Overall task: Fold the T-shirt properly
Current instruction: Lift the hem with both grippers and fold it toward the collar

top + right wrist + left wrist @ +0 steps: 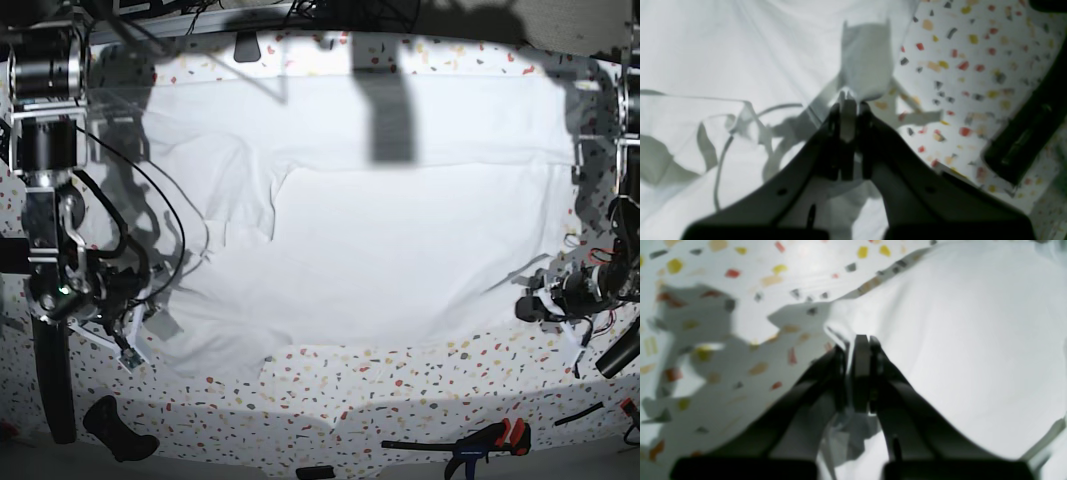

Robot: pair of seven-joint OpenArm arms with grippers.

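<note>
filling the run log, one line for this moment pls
left gripper: shut on shirt edge | right gripper: shut on shirt edge | shirt: spread on table

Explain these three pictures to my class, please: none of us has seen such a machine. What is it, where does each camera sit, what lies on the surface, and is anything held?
This is a robot with two arms, meant to fold a T-shirt. The wide picture looks down from above on a speckled table. The big white T-shirt lies spread over most of it. Near the front edge lie a clamp with red handles and a few dark tools.

The other two pictures come from small cameras on the wrists, looking along the pincers. In the wide picture the right arm stands on the left side and the left arm on the right side.

The left gripper is pinched shut on an edge of the shirt. The right gripper is also shut on a bit of the cloth, which stands up from its tips. So each arm holds one side of the shirt.
</note>
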